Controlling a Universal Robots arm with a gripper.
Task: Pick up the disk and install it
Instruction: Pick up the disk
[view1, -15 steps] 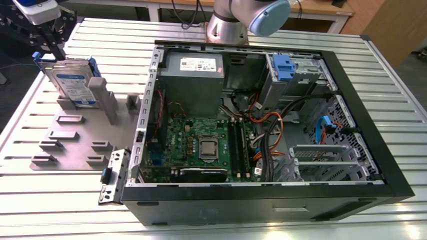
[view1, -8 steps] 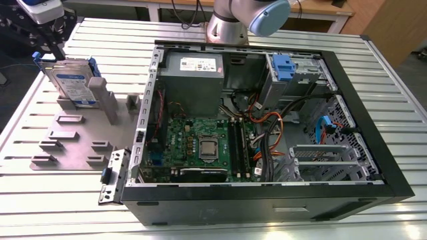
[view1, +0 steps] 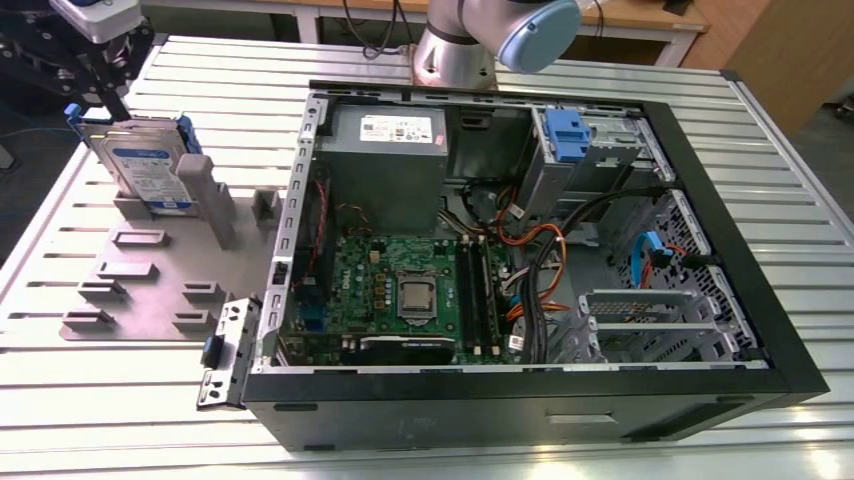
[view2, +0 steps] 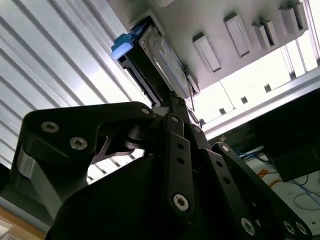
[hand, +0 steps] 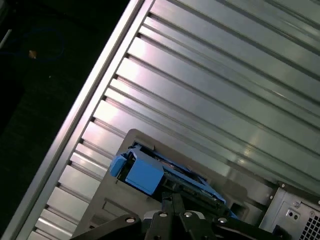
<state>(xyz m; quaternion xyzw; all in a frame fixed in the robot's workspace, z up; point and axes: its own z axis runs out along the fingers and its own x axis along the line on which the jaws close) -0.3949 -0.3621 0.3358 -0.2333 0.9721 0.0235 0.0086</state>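
Disk (view1: 144, 165) is standing on edge in the grey fixture plate (view1: 134, 290) at the exterior view's left, outside the open computer case (view1: 300, 200). The gripper (view1: 114, 98) is sitting at its upper edge; whether it is clamping, I cannot tell. Doing this well is calling for a centred hold and a straight lift, since 1 grey post (view1: 198, 178) is standing just beside it. Bare slatted table (view1: 227, 70) is giving room; the case wall is the edge to clear.
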